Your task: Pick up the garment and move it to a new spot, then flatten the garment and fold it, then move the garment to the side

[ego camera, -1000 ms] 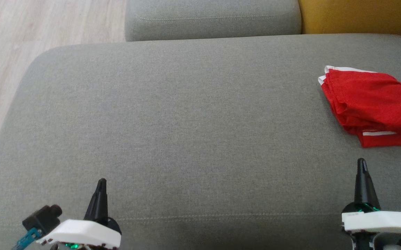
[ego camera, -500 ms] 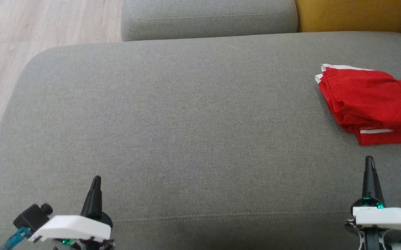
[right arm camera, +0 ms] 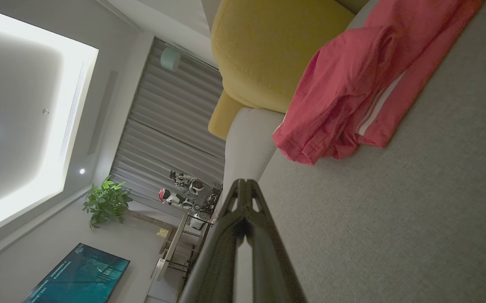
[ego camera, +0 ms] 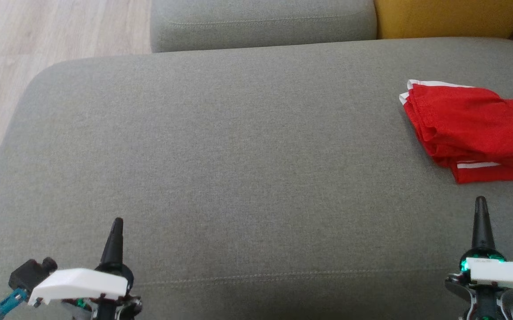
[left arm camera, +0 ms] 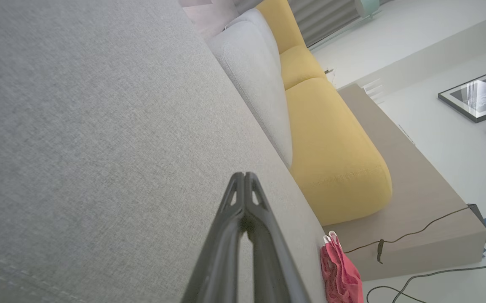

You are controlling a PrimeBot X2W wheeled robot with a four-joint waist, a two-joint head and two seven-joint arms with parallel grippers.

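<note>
Now left end effector (ego camera: 117, 223) and right end effector (ego camera: 480, 203) sit clenched, garment (ego camera: 463, 124) far right on cushion (ego camera: 238, 155)

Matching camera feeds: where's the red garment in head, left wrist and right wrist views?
Head view: red garment at right edge, mid-height.
Left wrist view: red garment at bottom, right of centre.
Right wrist view: red garment at upper right.
Shared landmark: yellow cushion.

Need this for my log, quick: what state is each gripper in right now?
Left gripper: shut, empty.
Right gripper: shut, empty, short of the red garment.
</note>
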